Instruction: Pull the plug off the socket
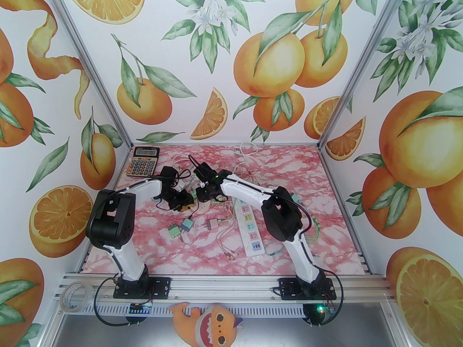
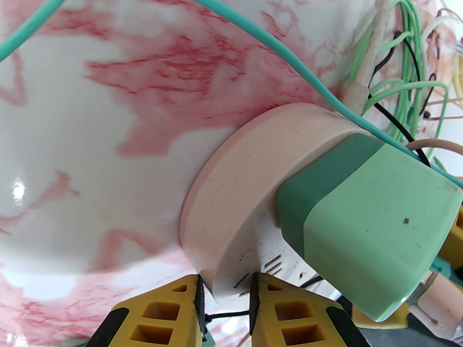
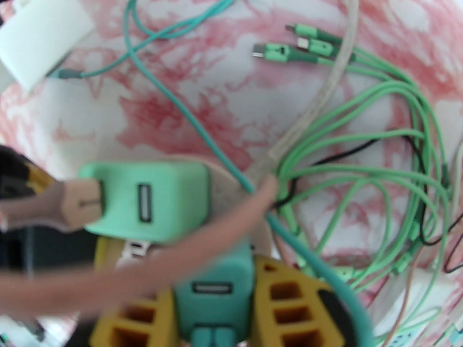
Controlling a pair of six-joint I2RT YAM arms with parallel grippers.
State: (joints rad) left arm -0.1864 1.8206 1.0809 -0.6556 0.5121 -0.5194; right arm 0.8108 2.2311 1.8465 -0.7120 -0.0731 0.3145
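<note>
Socket: a round pink puck [image 2: 246, 179] on the tabletop [image 2: 72, 121], a little left and far of centre, between the two hands, with loose cables [image 3: 379, 150] tangled just to its right.
Left hand: the left hand [image 2: 226, 286] has its jaws nearly closed, pinching the socket's rim. It serves as the anchor.
Right hand: the right hand [image 3: 213, 302] has a finger closed on each side of the teal plug [image 3: 217, 266].
Teal plug: it sits tight against the socket, beside the green plug, and looks seated (this view is blurred, so I cannot tell whether the pins have begun to part).
Green plug: the green plug [image 2: 372, 222] is a second, paler block pushed into the same socket face. A pink lead runs from its port, and neither hand grips it.
Step in hand: both grips look made, with the socket braced on the left and the plug clamped on the right. I judge that the pull itself is not yet done.
Next move: the right hand should draw straight back along the line of the pins, away from the socket face, without twisting. The left hand should hold the puck where it lies so that it does not ride along.
Risks: the left hand has only a thin bite on the rim and may slip under a hard tug. A teal cable lies over the socket and the pink lead crosses in front of the right hand, so either could snag. The green plug sits close enough to be knocked.
</note>
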